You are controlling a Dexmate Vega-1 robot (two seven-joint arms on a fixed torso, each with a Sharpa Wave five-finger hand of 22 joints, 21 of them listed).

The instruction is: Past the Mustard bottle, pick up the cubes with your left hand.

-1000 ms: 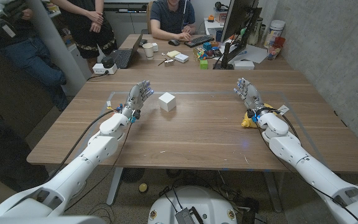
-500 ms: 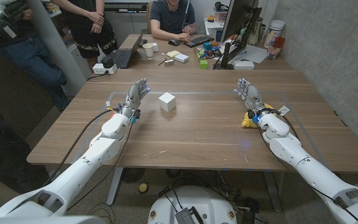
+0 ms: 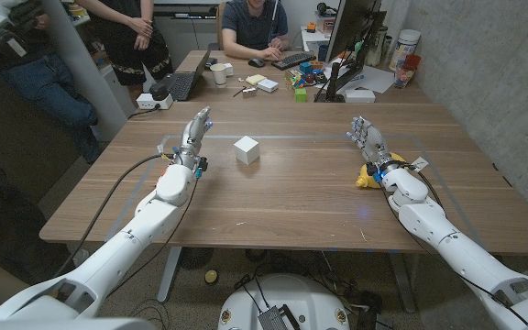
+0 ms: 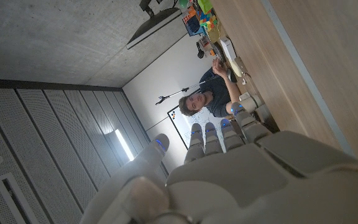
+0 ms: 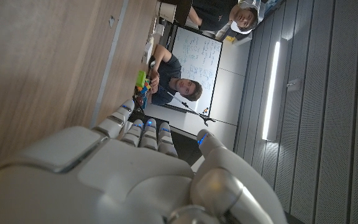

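Observation:
A white cube (image 3: 247,149) sits on the wooden table (image 3: 273,197), left of the middle. My left hand (image 3: 193,135) is raised just left of the cube, apart from it, fingers stretched out and holding nothing. The left wrist view has the palm of this hand (image 4: 247,180) with its fingers (image 4: 219,132) straight. My right hand (image 3: 367,139) is up at the table's right, fingers apart and empty; its palm (image 5: 117,174) fills the right wrist view's lower part. A yellow object (image 3: 366,177) lies under my right wrist, mostly hidden.
Pale tape lines (image 3: 319,137) mark a rectangle on the table. Beyond the far edge a second table carries a laptop (image 3: 183,84), a cup (image 3: 219,73), a keyboard (image 3: 292,60) and a monitor (image 3: 351,37). People sit or stand behind and at the left.
My left hand has turned from facing broadside to edge-on and shifted slightly forward. The cube and my right hand have stayed put.

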